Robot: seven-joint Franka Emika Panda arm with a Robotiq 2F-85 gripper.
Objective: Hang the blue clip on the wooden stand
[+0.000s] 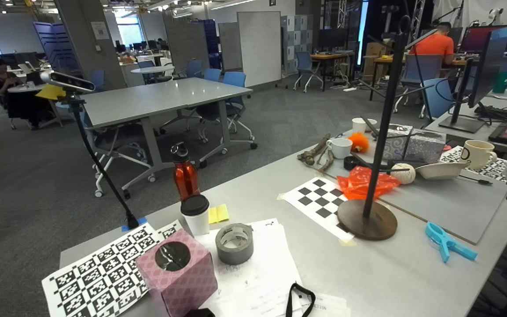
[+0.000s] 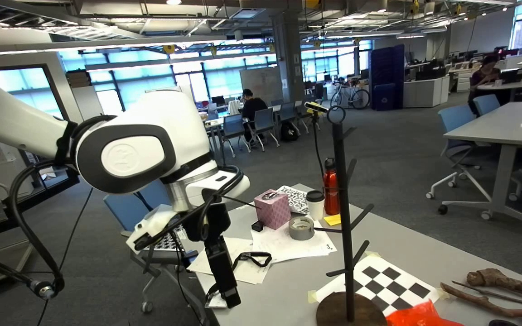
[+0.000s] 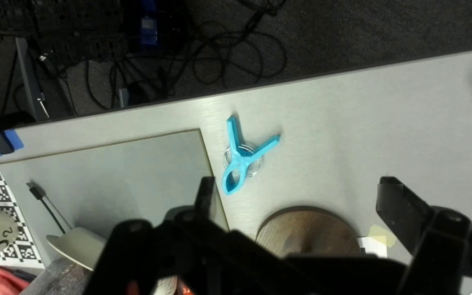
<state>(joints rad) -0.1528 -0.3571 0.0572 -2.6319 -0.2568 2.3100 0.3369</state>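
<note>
The blue clip (image 1: 445,241) lies flat on the grey table, beside the grey board and near the stand's base. In the wrist view the clip (image 3: 240,160) lies with its two handles spread and a wire ring at its middle. It is out of view in the other exterior picture. The wooden stand (image 1: 384,127) stands upright with several short pegs and a ring on top; its pole also shows in an exterior view (image 2: 344,203) and its round base in the wrist view (image 3: 307,231). My gripper (image 3: 298,182) is open and empty above the table; it also shows in an exterior view (image 2: 230,290).
A checkered sheet (image 1: 319,198) and a red plastic bag (image 1: 363,182) lie by the stand's base. A grey board (image 3: 137,172) carries bowls and other items. Grey tape (image 1: 234,244), a pink tissue box (image 1: 183,273) and a red bottle (image 1: 185,178) stand farther along the table.
</note>
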